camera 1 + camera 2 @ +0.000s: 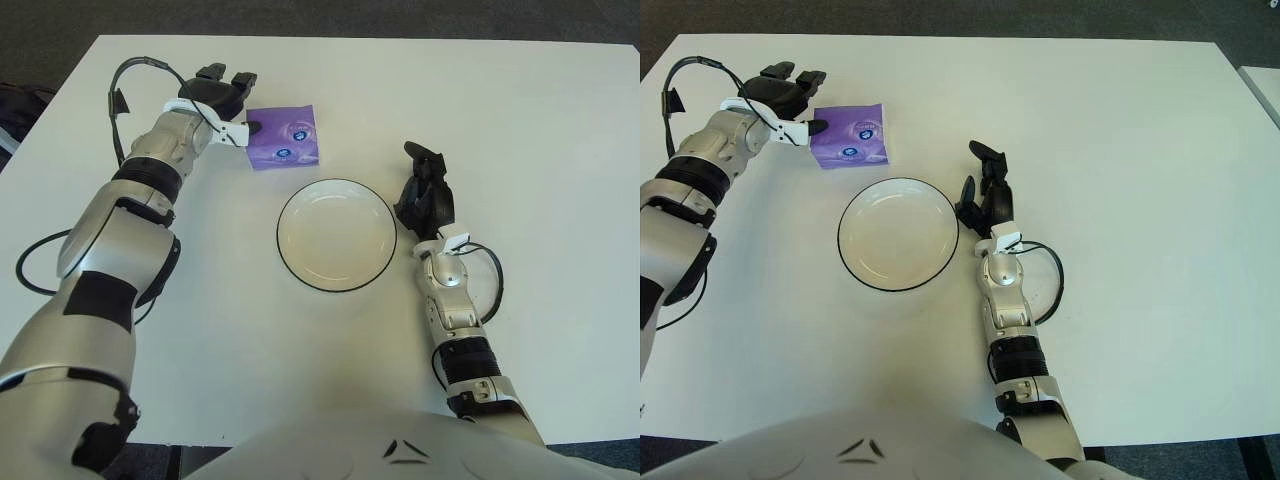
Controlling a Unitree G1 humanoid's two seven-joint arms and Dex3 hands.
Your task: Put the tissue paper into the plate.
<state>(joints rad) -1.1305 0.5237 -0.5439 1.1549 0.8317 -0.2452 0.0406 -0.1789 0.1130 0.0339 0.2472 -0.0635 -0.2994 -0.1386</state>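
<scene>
A purple tissue packet [285, 137] lies flat on the white table, just behind and left of the plate. The white plate [336, 250] with a dark rim sits at the table's middle and is empty. My left hand [232, 100] is at the packet's left edge, fingers spread above the table, thumb tip at the packet's left side; it does not hold it. My right hand [425, 192] shows beside the plate's right rim, fingers relaxed and empty. The packet also shows in the right eye view [850, 137].
The white table [530, 120] stretches wide to the right and back. A black cable [30, 270] loops by my left arm near the table's left edge. A dark object [15, 105] sits off the table's left side.
</scene>
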